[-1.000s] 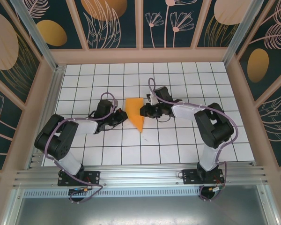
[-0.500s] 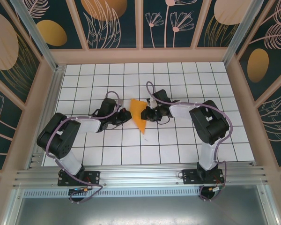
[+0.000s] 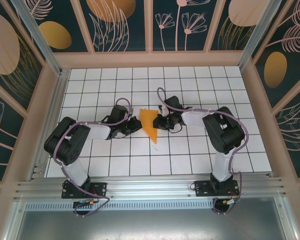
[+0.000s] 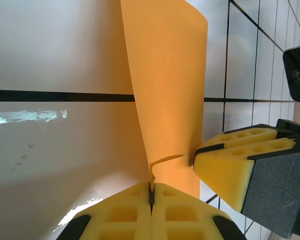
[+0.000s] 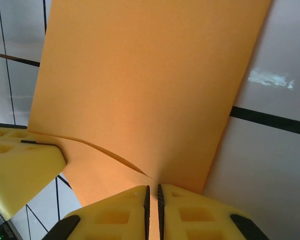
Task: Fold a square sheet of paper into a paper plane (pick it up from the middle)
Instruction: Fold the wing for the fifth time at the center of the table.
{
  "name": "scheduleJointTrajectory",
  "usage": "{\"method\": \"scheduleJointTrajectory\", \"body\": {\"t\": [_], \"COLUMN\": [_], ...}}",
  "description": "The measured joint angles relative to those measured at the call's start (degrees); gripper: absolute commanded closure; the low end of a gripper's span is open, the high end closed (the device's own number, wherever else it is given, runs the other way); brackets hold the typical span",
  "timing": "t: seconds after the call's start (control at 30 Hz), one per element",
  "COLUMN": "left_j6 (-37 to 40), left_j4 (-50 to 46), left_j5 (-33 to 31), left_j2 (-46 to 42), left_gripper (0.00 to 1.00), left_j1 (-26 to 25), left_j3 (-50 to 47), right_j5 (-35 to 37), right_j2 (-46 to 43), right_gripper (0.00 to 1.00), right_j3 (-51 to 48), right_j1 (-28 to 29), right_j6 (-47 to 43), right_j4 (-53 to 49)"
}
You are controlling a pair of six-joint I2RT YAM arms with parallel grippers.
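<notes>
We find the folded orange paper (image 3: pixel 150 125) near the middle of the table (image 3: pixel 190 160), a narrow wedge with its tip pointing toward the near edge. Our left fingers (image 4: pixel 120 212) are clenched on its left rim, pads pressed together over the sheet. Our right fingers (image 5: pixel 190 212) are at the opposite rim, pads slightly apart and not pinching the paper.

A robot lab's test cell: a white desk (image 3: pixel 190 150) ruled with a black grid, fenced on three sides by a pale wooden frame (image 3: pixel 150 59) holding printed leaf-pattern panels (image 3: pixel 180 25). At the desk's near edge, a black left arm (image 3: pixel 72 145) and right arm (image 3: pixel 225 132) are bolted to an aluminium rail (image 3: pixel 150 189)
</notes>
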Motion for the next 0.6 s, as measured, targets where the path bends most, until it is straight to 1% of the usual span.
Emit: {"method": "scheduleJointTrajectory", "body": {"t": [0.4,0.5,0.53,0.6], "left_j6": [-0.28,-0.28,-0.28,-0.46], "left_j4": [0.11,0.11,0.11,0.13], "left_j5": [0.70,0.72,0.70,0.74], "left_j2": [0.57,1.22,1.33,1.38], "left_gripper": [1.00,1.00,0.99,0.91], "left_j1": [-0.63,-0.83,-0.85,-0.90], "left_j3": [1.18,1.60,1.60,1.60], "right_j5": [1.05,1.09,1.25,1.42], "right_j2": [-0.02,-0.02,-0.02,-0.02], "right_gripper": [0.84,0.85,0.86,0.86], "right_j3": [-0.90,-0.90,-0.90,-0.90], "right_j1": [0.00,0.00,0.00,0.00], "right_j6": [0.02,0.02,0.04,0.04], "right_j4": [-0.52,-0.55,-0.59,-0.79]}}
